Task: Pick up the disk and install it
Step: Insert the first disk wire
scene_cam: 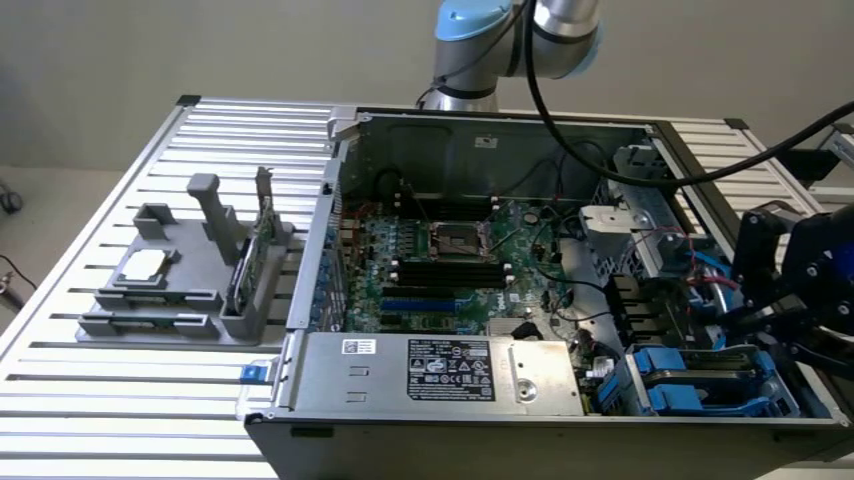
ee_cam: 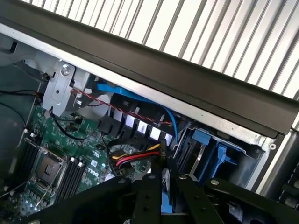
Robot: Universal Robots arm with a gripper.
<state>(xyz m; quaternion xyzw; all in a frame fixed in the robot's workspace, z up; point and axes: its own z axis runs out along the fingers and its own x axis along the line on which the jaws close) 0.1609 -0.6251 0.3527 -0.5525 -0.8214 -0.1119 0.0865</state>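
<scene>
The end effector (ee_cam: 167,177) is clamped on the power cable, with the blue drive bay (ee_cam: 210,149) just beyond it.

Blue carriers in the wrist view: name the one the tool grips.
Neither; both blue carriers sit inside the case, apart from the tool.
</scene>
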